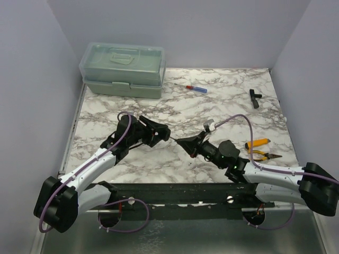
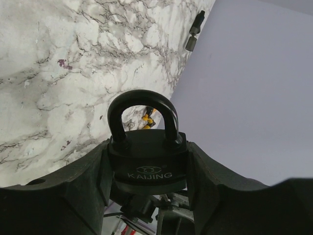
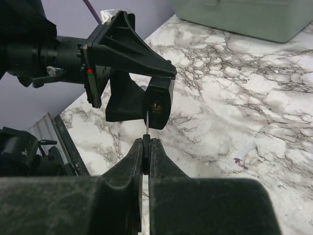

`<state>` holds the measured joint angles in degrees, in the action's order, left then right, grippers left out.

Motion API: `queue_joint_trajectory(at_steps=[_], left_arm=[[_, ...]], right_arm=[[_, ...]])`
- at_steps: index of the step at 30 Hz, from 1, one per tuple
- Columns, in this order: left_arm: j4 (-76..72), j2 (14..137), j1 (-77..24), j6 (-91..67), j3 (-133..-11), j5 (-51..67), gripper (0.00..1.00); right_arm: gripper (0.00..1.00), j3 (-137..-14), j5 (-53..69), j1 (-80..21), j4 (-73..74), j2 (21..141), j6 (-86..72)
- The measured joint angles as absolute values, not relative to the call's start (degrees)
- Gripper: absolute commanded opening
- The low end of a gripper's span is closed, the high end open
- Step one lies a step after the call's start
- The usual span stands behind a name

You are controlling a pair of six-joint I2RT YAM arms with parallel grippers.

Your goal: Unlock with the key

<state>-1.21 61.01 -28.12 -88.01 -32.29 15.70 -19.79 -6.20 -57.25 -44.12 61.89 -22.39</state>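
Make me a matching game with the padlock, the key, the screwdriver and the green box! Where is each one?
1 padlock
2 key
3 screwdriver
4 box

A lying loose, right of the box
B far left corner
C held in the left gripper
D pinched in the right gripper

Pairs: 1-C, 2-D, 3-A, 4-B

Top external: high behind the arm bases, looking down over the whole table (image 1: 222,106). Left wrist: tight over left claw (image 2: 146,166), facing the right wall. Right wrist: tight over right claw (image 3: 146,144), facing left. Both wrist views share the padlock (image 3: 159,100).
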Motion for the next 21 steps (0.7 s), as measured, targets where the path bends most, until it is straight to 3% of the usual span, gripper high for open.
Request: queue_joint_trajectory(at_steps=[21], left_arm=[[-1.65, 59.33, -27.92, -88.90, -30.72, 17.56, 0.00]], right_arm=[[0.01, -22.44, -6.76, -57.25, -45.91, 67.90, -21.43]])
